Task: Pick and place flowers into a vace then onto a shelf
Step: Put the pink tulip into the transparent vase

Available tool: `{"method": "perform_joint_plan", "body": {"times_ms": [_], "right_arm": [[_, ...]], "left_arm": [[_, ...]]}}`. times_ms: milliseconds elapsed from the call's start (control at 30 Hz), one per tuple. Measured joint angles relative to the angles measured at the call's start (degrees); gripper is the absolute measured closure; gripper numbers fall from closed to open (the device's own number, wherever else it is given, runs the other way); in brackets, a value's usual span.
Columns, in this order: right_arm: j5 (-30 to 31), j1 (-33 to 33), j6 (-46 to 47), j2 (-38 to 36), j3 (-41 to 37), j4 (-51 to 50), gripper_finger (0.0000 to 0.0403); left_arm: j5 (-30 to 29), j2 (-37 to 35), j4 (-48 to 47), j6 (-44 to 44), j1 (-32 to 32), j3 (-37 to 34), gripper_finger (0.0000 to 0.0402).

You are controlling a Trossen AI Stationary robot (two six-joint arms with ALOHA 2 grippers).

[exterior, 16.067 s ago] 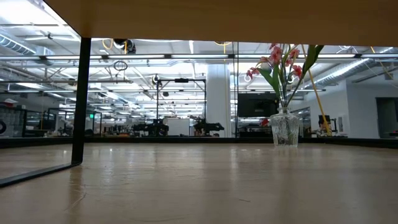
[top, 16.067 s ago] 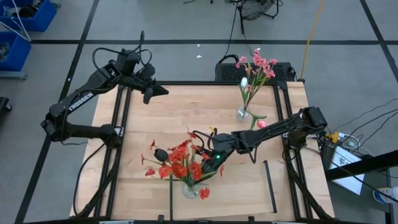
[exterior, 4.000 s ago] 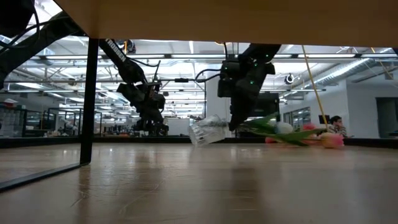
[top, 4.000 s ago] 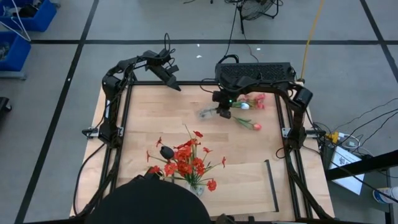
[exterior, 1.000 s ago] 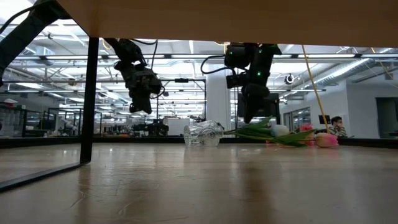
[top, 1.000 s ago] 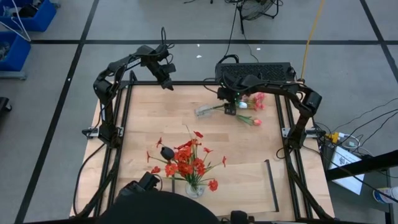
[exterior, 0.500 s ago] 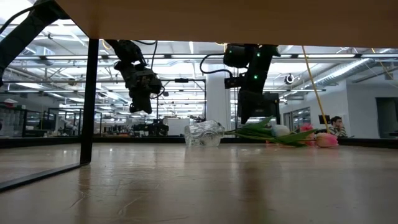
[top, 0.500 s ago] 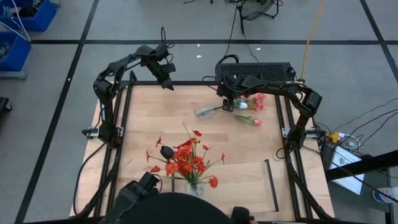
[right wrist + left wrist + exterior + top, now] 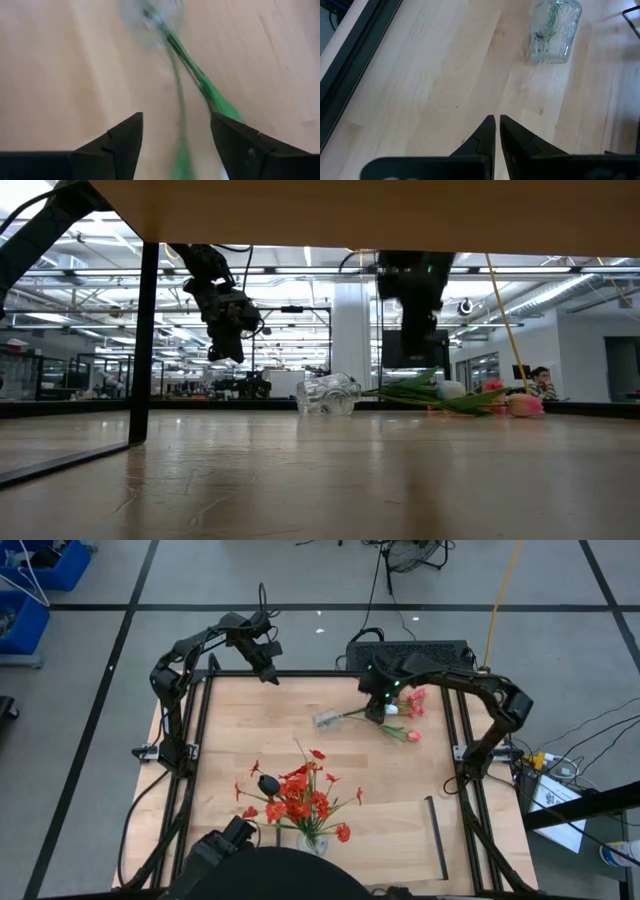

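Glass vase (image 9: 328, 719) tipped on its side near the desk's far edge, pink flowers (image 9: 404, 706) spilled beside it.
Right gripper (image 9: 376, 712) is held above the green stems (image 9: 192, 70), fingers wide apart, nothing gripped; left gripper (image 9: 269, 677) is parked at the far-left corner, closed and empty.

Bare tabletop (image 9: 240, 730) mid-left; toppled glass vase (image 9: 327, 720) and red bouquet (image 9: 300, 802) as obstacles.
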Motion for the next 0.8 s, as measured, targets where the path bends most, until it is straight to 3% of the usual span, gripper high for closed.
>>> {"method": "perform_joint_plan", "body": {"times_ms": [200,433,633,733,800], "right_arm": [[-16.3,-6.7,9.0,-1.9,5.3,-6.1,0.0189],[-33.4,-14.1,8.6,3.1,11.3,-15.5,0.0217],[-36.0,-20.6,12.9,7.3,11.9,-12.9,0.0247],[-32.4,-22.2,15.4,8.4,11.9,-14.8,0.0253],[-32.1,-22.2,22.7,8.4,11.9,-12.5,0.0255]], "left_arm": [[0.0,0.0,0.4,0.2,0.0,0.0,0.0371],[0.0,0.0,1.1,0.1,-0.1,0.0,0.0371],[1.0,0.0,1.2,0.0,-0.4,0.0,0.0371],[1.0,0.0,1.2,-0.3,-0.6,0.0,0.0371],[1.0,0.0,1.2,-0.3,-0.7,0.0,0.0371]]}}
